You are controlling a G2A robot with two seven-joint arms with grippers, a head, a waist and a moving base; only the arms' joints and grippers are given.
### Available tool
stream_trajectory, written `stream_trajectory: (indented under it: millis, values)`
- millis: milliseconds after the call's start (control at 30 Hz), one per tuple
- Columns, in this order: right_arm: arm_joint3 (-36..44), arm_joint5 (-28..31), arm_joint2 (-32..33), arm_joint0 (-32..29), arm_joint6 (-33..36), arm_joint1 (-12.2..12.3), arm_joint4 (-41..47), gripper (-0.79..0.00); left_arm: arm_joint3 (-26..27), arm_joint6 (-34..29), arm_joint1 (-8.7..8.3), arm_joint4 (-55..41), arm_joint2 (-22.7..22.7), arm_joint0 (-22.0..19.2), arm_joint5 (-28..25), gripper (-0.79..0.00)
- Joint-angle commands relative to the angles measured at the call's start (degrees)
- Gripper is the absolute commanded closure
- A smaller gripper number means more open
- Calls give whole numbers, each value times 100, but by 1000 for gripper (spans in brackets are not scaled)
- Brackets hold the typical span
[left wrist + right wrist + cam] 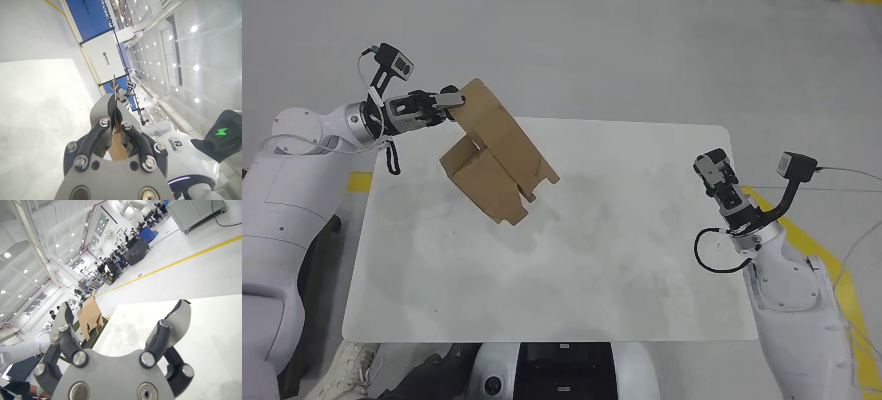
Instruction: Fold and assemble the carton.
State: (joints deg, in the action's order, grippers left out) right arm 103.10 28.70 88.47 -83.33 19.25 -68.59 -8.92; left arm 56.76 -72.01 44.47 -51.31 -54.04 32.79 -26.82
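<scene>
Bench (pixel 602 270): white slab. Carton (pixel 497 165), half-folded, hangs above bench's 10 o'clock corner, held by one flap only. Risk: thin flap may bend or slip from left gripper (pixel 450 98), whose fingers are clenched on it, so carton could swing or drop. Right gripper (pixel 710 168) at 3 o'clock, fingers released, well apart from carton, so no 2nd support yet.

We count one brown cardboard carton (pixel 497 160), one white rectangular table (pixel 622 260) with rounded corners, and two grey-and-black robot hands: the left hand (pixel 455 98) and the right hand (pixel 711 164).
</scene>
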Motion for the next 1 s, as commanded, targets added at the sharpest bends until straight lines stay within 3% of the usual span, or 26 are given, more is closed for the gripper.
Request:
stream_trajectory:
  millis: [0, 167, 367, 600, 967]
  values:
    - [0, 0, 0, 0, 0, 0, 0, -785, 0, 0, 0, 0, 0, 0, 0, 0]
    - [26, -207, -148, 37, 209, -2, 149, -785, 71, 164, 2, 55, -19, 41, 77, 0]
    - [-184, -292, -587, 178, 1185, 6, 842, -785, 110, 240, 74, -77, -49, 4, 717, 0]
    - [-479, -220, -1389, 371, 1936, -35, 1143, -785, -278, 120, 343, -300, 232, -320, 1279, 0]
    - [-815, 255, -2467, 748, 1726, -194, 1193, -785, -1041, 231, 799, -107, 735, -668, 1464, 0]
